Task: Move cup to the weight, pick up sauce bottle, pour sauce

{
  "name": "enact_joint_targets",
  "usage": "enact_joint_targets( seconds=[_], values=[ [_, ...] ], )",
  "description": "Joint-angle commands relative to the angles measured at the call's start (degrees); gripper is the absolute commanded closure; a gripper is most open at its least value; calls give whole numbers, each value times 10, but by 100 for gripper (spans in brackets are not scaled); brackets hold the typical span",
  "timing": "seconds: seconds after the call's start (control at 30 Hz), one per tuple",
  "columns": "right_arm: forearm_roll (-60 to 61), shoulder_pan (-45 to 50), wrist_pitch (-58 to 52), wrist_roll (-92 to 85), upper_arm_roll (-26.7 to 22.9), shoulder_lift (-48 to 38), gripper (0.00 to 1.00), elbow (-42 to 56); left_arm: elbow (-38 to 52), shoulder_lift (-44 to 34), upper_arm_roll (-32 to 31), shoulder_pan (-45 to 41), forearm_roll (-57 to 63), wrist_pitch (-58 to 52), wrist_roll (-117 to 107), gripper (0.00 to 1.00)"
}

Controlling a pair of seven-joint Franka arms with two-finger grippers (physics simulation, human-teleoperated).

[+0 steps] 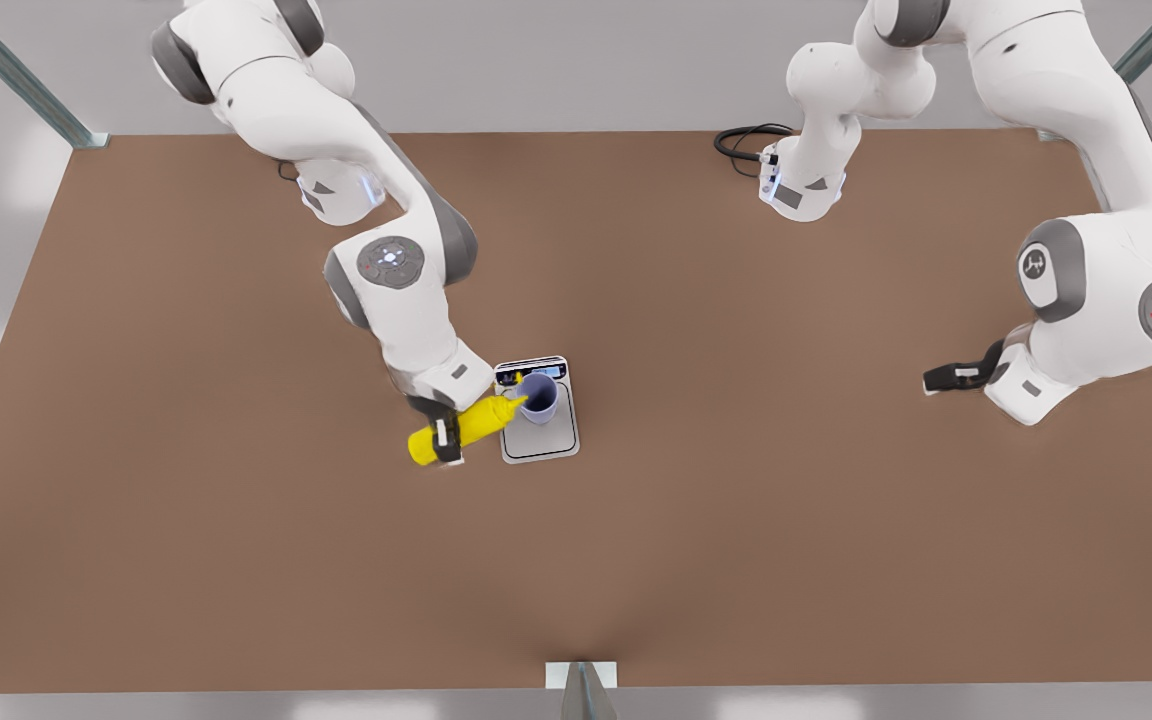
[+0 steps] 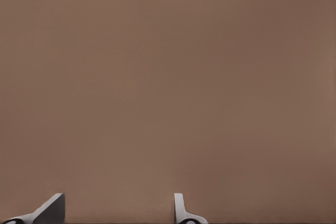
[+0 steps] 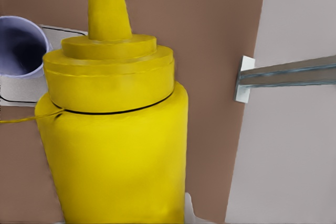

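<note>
The sauce bottle (image 1: 463,425) is clamped across its body by the right gripper (image 1: 448,440), whose dark fingers (image 1: 450,433) are closed on its lower half; the base sticks out past them towards the front view's left. It is held tilted almost flat, its nozzle reaching to the rim of the cup (image 1: 539,397). In the right wrist view the bottle (image 3: 118,145) is seen as bright yellow, with a stepped cap and a thin tapered nozzle. The pale lavender cup stands upright on the weight (image 1: 537,412), near its dark display end, around the middle of the table (image 1: 736,520). The left gripper (image 1: 936,381) is held near the table's edge on the front view's right, waiting, its fingertips (image 2: 181,208) spread apart over bare table.
</note>
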Motion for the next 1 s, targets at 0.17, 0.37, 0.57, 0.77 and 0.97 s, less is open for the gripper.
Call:
enact_joint_targets(
  seconds=[0.17, 0.37, 0.57, 0.77, 0.97],
  values=[
    [-162, 46, -27, 0, -1, 12, 41, 3, -44, -97, -183, 159, 41, -17, 13, 0],
    [-272, 59, -39, -1, -2, 40, 41, -5, 121, -5, -227, 177, 66, -99, -28, 0],
    [-367, 75, -39, -1, -2, 55, 41, -21, 161, 15, -218, 156, 70, -122, -35, 0],
    [-412, 89, -39, 18, -4, 97, 41, -21, 159, 20, -218, 156, 70, -118, -37, 0],
    [-416, 90, -37, 19, -4, 86, 41, -52, 159, 19, -218, 156, 66, -120, -37, 0]
  ],
)
